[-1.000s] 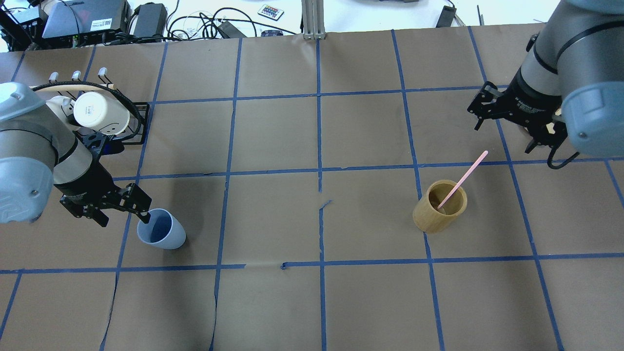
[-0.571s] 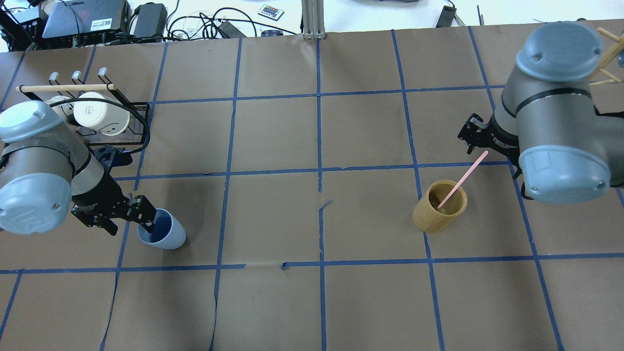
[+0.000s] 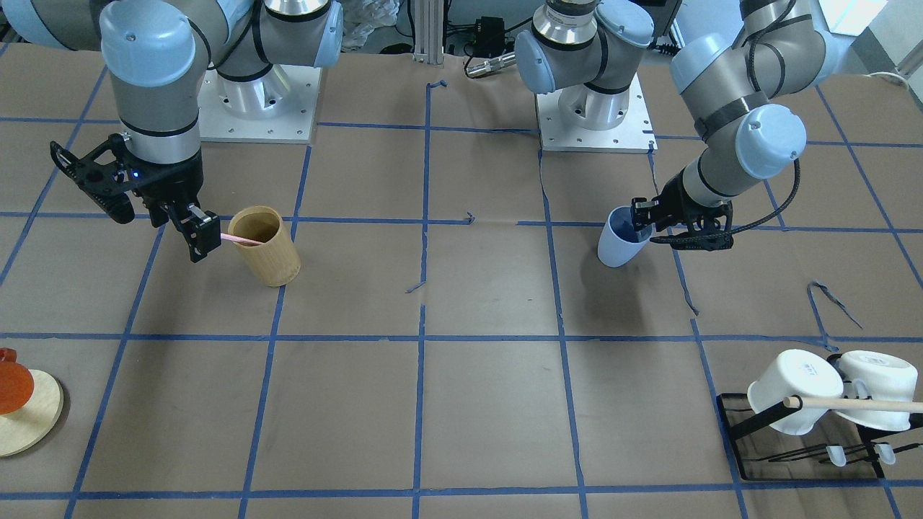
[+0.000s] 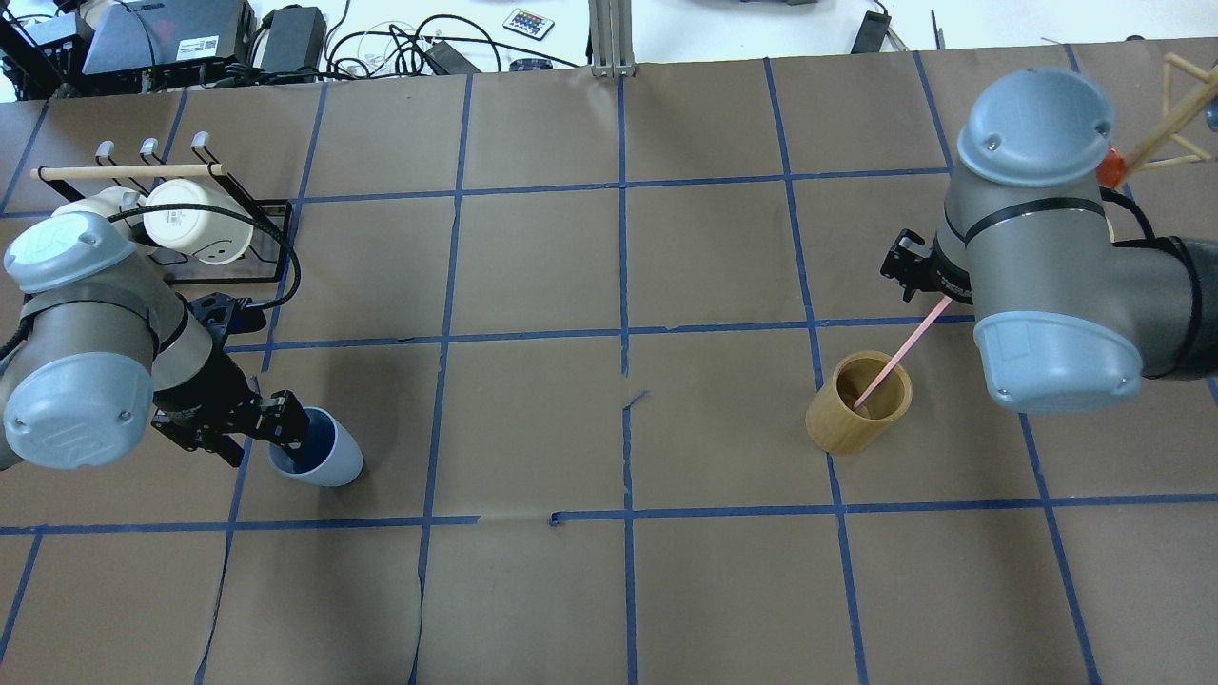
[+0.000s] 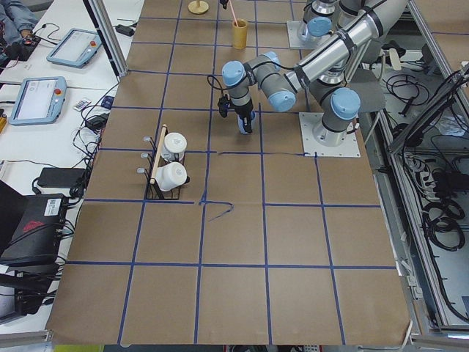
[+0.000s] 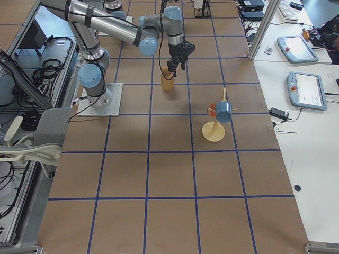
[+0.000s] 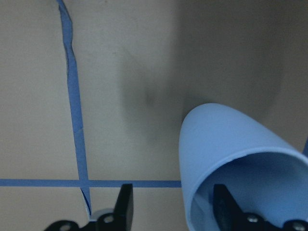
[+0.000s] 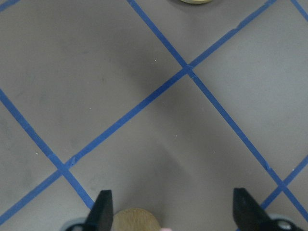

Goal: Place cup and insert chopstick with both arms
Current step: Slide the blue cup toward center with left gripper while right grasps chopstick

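Observation:
The light blue cup stands on the table at the left; it also shows in the front view and the left wrist view. My left gripper is open and straddles the cup's rim, with one finger inside and one outside. The pale pink chopstick leans in the tan bamboo cup, with its upper end pointing away from the robot. My right gripper is open, close beside the stick's upper end, and holds nothing. In the overhead view the arm hides most of it.
A black rack with two white mugs and a wooden rod stands behind the left arm. A wooden mug stand with an orange mug is at the far right. The arm bases sit at the robot's edge.
My left gripper has come down over the cup's rim. My right arm has come down, lowering its gripper beside the stick's upper end. The cup and the stick have not moved.

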### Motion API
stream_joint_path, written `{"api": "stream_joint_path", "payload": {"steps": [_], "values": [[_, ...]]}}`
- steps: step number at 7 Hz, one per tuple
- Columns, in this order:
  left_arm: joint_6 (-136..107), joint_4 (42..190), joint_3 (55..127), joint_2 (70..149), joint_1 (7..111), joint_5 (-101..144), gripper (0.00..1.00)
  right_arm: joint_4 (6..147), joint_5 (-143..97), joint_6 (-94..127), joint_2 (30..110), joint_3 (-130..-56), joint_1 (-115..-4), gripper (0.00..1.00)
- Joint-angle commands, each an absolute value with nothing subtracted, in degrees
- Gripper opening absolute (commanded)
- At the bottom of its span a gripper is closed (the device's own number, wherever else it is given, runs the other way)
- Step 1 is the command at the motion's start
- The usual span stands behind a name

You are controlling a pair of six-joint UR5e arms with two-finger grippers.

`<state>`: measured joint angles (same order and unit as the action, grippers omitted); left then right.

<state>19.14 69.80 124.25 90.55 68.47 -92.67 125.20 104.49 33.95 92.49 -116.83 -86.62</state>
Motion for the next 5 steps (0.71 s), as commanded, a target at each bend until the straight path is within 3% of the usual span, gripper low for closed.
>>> {"api": "stream_joint_path", "payload": {"steps": [1,3,5], "values": [[19.16,69.87,124.28,90.35,68.99,-90.29,0.0,126.39,104.24,34.1,92.37,-116.98,-86.83,0.56],[11.93,71.62,123.58,88.69,71.52,-86.96,0.0,126.21,104.24,34.54,92.37,-117.07,-87.8,0.57],[-1.83,71.02,122.62,88.59,83.52,-85.52,0.0,126.12,104.24,34.45,92.37,-117.16,-88.76,0.57]]}}
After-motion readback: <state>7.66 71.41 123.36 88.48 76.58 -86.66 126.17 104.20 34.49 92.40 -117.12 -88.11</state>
